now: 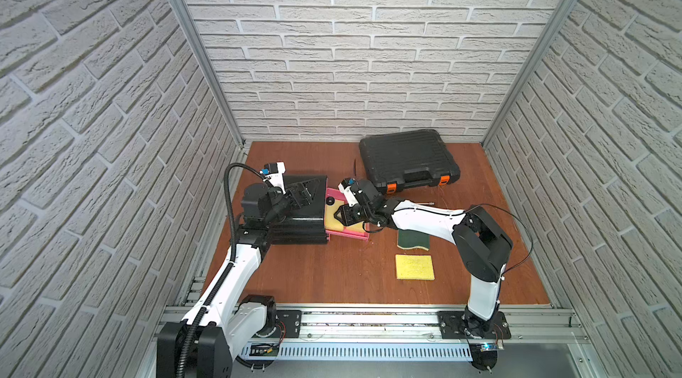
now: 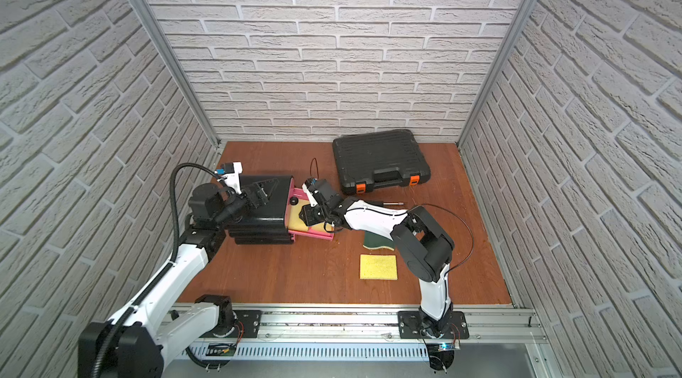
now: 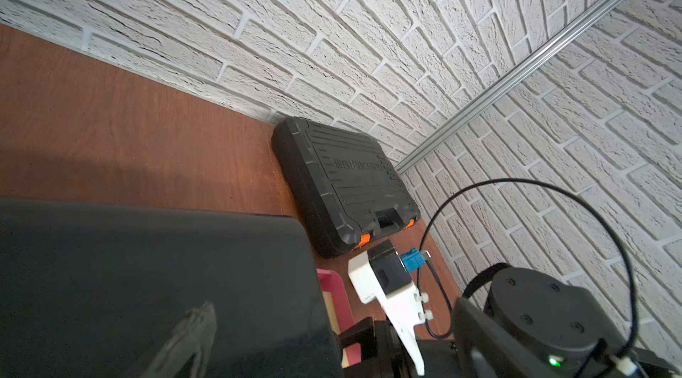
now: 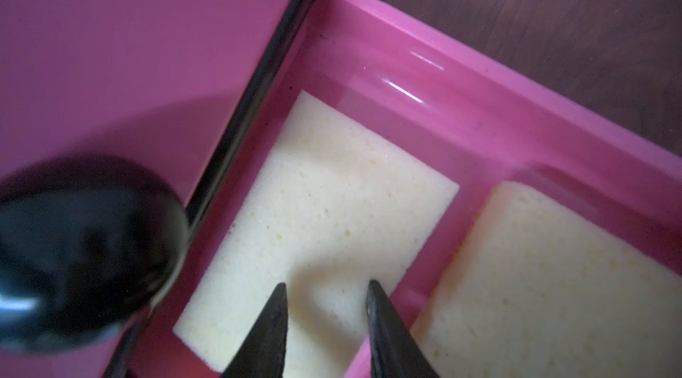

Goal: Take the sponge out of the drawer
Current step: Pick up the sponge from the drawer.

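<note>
A pale yellow foam sponge [image 4: 332, 191] is being reached for by the right tool [image 4: 326, 284] but lies inside the open pink plastic drawer [image 4: 443, 73], not yet lifted out; the left tool [image 1: 303, 192] is held spread.

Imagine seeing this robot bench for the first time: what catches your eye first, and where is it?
The bright pink drawer jumps out, pulled open from the black cabinet left of centre, with the right gripper reaching its fingers toward a pale sponge inside. Next come the yellow sponge and green sponge lying loose on the wooden tabletop to the drawer's right, and the black case with orange latches at the back.
</note>
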You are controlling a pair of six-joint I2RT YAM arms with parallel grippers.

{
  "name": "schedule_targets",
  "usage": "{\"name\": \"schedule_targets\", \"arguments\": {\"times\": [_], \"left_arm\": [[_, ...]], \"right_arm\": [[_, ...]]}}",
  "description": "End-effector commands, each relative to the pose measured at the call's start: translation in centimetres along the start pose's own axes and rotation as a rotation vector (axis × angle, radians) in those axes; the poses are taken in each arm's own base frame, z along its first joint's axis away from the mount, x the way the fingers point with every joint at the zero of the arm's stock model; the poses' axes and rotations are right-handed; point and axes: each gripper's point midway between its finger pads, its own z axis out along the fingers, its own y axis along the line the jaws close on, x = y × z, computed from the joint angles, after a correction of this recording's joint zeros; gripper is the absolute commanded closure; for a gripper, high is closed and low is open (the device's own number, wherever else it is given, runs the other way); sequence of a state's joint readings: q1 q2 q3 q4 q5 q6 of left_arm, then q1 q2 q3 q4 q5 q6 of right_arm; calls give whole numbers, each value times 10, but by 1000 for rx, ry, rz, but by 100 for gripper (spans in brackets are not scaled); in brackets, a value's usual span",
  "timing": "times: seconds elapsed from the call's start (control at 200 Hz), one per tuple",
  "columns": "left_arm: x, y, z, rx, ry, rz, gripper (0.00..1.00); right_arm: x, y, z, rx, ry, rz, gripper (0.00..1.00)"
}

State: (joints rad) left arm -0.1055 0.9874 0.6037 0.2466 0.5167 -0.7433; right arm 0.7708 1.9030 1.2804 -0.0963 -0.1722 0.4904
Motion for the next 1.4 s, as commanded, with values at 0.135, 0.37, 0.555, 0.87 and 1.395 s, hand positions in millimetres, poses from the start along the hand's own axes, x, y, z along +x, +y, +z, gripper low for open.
{"name": "schedule_targets", "arguments": {"times": [0.135,0.37,0.555,0.87,1.395], "left_arm": [[30,26,-1,-75,82,-75,2],[31,27,0,-76,84,-76,2],[31,28,0,-78,83,-77,2],[31,27,0,-77,84,-76,2],[30,26,0,-75,83,-71,2]], "right_arm": [[4,-8,-5,71,7,-6,56],[3,-6,-1,56,-1,-15,51],[0,-9,-10,80,-24,-16,50],[-3,-9,-26,93,-48,-38,47],[-3,-2,-7,57,-11,-31,49]]}}
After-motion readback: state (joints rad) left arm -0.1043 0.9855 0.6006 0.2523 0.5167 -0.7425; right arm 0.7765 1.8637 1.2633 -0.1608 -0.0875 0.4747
